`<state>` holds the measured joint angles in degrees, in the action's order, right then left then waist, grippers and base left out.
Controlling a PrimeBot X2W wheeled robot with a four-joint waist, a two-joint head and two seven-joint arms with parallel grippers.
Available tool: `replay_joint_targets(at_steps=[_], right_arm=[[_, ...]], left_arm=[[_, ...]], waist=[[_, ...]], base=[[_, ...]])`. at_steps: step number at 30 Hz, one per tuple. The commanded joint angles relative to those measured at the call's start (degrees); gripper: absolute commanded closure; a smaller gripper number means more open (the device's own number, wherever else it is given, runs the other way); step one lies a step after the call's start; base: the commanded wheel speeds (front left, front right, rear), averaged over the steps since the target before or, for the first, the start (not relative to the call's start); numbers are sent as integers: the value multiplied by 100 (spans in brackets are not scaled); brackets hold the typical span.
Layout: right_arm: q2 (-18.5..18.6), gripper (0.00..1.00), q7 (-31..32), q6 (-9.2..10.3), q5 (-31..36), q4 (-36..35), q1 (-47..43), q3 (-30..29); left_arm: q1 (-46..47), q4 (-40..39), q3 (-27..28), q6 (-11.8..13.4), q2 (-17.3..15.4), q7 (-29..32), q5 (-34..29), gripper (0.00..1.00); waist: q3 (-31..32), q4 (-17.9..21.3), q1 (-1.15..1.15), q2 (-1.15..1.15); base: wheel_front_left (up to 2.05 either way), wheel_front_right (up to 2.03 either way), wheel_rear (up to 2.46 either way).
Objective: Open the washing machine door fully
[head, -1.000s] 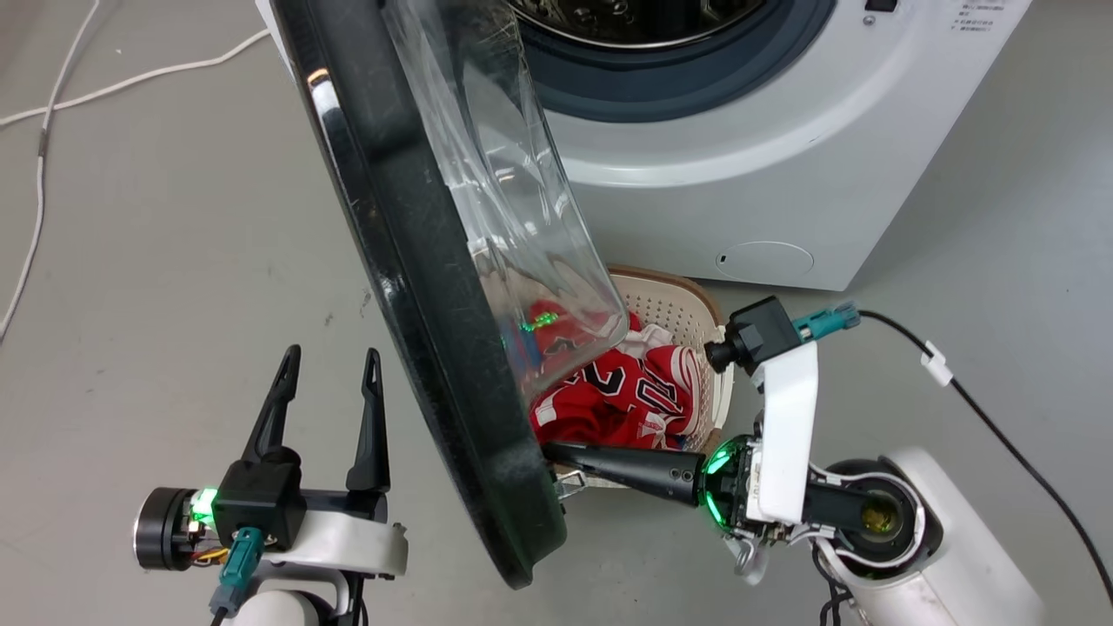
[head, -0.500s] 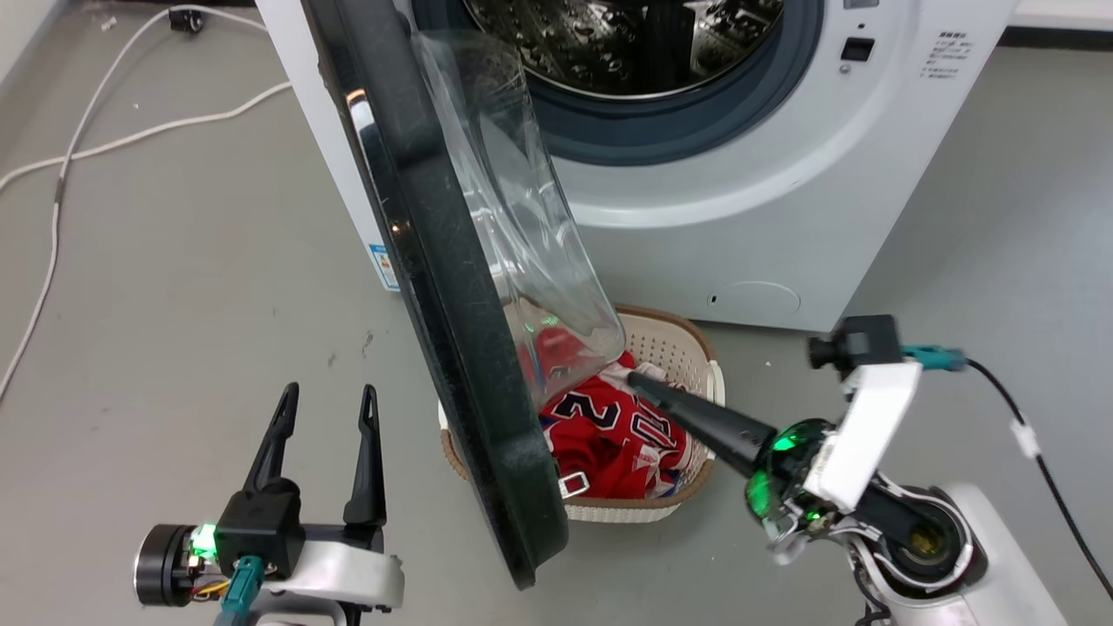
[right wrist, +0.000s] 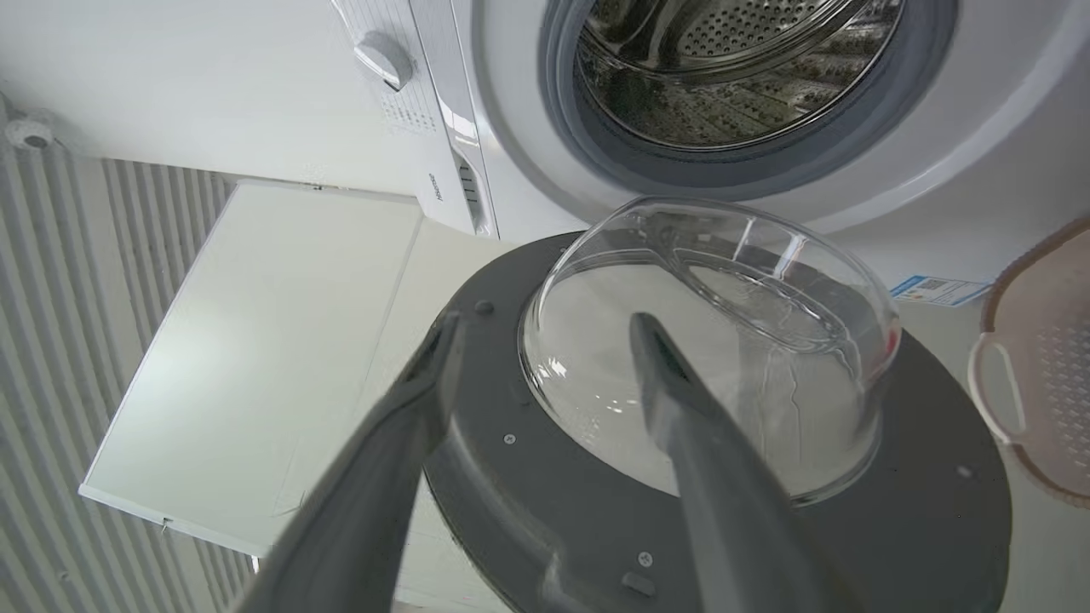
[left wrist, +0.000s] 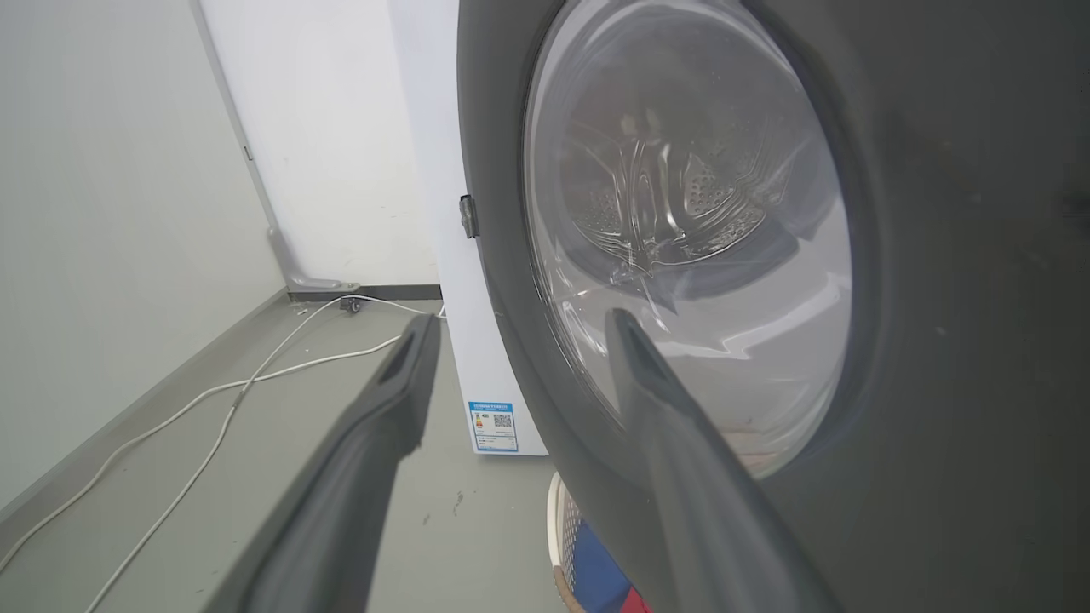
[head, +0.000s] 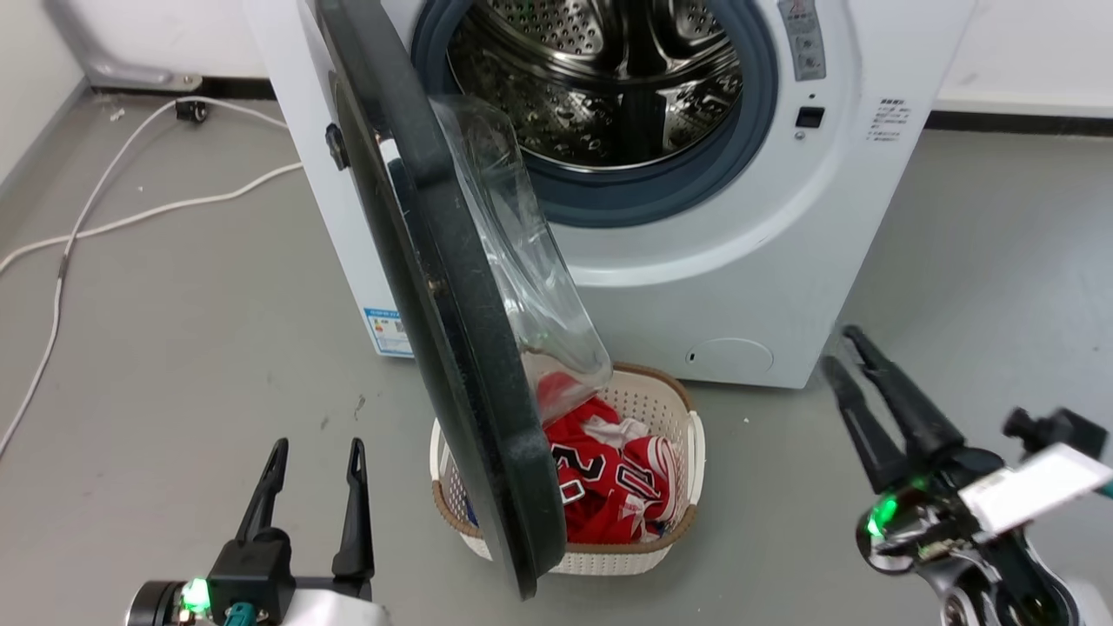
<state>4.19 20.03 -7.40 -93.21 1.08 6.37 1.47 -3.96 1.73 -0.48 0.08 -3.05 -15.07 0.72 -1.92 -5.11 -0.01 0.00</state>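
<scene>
Head view looks down; wrist views near, opposite faces of washing machine door (head: 461, 348).

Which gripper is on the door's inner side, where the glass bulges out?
The right gripper, open, faces the inner side of the washing machine door, where the glass bowl bulges out. The left gripper, also open, faces the door's outer side.

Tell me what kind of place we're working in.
Likely a laundry or utility room: a front-loading washing machine with its door swung out, a basket of clothes before it, a loose cable on the grey floor.
</scene>
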Motion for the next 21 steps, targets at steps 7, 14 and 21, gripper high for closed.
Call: replay_joint_targets(at_steps=[7, 14, 21], right_arm=[[-121, 0, -790, -17, -58, -345, -577, -495], [10, 0, -2549, -17, 1655, -619, -891, -256], [573, 0, -3522, -16, 4665, -546, -738, 413]], left_arm=[[-295, -83, 90, 37, -5, -16, -19, 0], [-329, -121, 120, 6, -7, -16, -35, 0], [-310, -128, 134, 14, -5, -16, -36, 0]], waist=[[229, 145, 1, 0], [280, 181, 1, 0], [274, 215, 1, 0]], base=[[0, 0, 0], [0, 0, 0], [0, 0, 0]])
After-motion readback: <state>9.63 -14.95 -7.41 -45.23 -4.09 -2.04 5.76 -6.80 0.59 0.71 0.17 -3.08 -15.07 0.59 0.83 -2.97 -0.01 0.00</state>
